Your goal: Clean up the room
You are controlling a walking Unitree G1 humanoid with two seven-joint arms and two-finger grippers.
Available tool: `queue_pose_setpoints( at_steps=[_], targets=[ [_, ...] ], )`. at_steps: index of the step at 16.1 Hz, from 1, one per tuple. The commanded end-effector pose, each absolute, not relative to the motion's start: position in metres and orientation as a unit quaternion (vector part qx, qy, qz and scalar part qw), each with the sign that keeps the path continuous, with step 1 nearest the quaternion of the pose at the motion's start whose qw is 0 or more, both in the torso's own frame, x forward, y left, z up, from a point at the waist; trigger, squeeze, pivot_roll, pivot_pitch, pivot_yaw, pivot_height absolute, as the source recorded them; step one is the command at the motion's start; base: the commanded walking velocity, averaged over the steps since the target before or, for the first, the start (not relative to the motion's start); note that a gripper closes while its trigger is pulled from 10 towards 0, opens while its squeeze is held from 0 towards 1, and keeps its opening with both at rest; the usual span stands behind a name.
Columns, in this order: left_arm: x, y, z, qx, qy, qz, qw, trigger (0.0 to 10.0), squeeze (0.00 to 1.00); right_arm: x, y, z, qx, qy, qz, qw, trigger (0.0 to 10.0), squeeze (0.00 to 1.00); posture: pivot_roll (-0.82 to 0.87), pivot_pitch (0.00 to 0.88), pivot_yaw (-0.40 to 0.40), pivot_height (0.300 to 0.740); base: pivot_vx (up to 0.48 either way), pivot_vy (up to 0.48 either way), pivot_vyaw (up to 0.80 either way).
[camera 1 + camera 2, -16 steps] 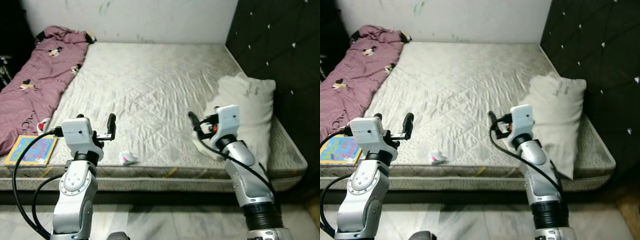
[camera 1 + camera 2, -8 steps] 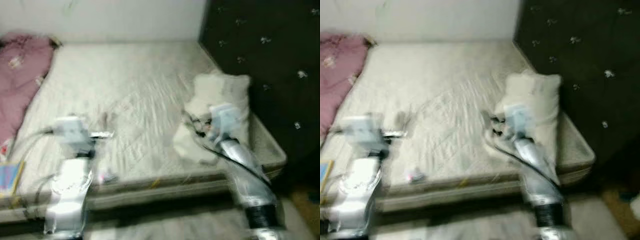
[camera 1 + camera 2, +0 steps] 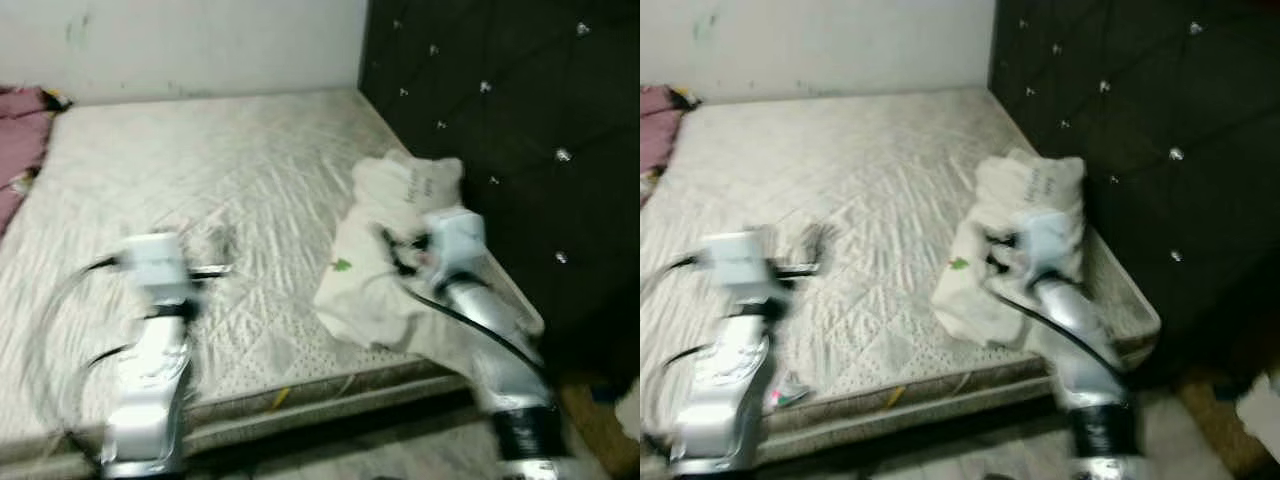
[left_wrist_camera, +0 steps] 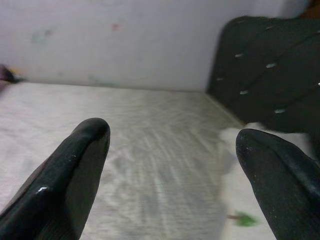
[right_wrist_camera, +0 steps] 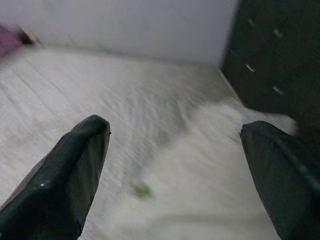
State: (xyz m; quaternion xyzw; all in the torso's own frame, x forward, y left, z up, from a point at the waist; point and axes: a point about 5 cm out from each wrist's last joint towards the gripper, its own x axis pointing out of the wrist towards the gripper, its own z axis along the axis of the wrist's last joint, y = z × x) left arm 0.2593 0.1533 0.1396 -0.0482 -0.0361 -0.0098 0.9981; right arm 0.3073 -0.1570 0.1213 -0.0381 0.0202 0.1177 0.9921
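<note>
**Mia:** The right end effector is up over the pillow. Is it holding it?

**Ben:** No. In the right wrist view its two black fingers are spread wide, with nothing between them. The pillow just lies under them. I think the arm is up there only because it is carried along as the robot turns.

**Mia:** And the left end effector?

**Ben:** It is open too and holds nothing. It hangs over the middle of the bed, away from the pillow. The head views are blurry, so I think the robot is walking or turning.

**Mia:** Start with the biggest thing.

**Ben:** That is the bed, a bare pale mattress. The dark headboard, with its shiny studs, stands on the robot's right.

**Mia:** Then the pillow?

**Ben:** Yes. The white pillow lies at the right side of the bed, close to the headboard. It looks crumpled. Its long way runs from the front edge of the bed toward the back, and the far end tips toward the headboard.

**Mia:** Anything smaller?

**Ben:** A bit of pink blanket at the far left edge. A little green mark on the pillow. And a tiny pink and white scrap near the front edge of the bed. I cannot tell what it is.
</note>
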Motion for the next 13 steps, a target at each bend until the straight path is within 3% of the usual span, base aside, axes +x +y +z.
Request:
queue_pose_setpoints(
  at_steps=[1,4,13],
  targets=[
    [0.257,0.1669,0.1357,-0.042,-0.025,0.013,0.999,10.0,0.0,0.3099,-0.1427,0.1288,-0.034,0.003,0.136,0.99,10.0,0.0,0.05,0.0,-0.056,0.74,0.0,0.0,0.8],
    [0.2571,0.167,0.135,-0.042,-0.024,0.015,0.999,10.0,0.0,0.3098,-0.1424,0.1281,-0.03,0.005,0.139,0.99,10.0,0.0,0.05,0.0,-0.058,0.74,0.0,0.0,0.78],
    [0.2569,0.1661,0.1336,-0.043,-0.022,0.013,0.999,10.0,0.0,0.3097,-0.1428,0.1249,-0.027,0.014,0.144,0.989,10.0,0.0,0.05,0.0,-0.059,0.74,0.0,0.469,0.0]
  ],
)
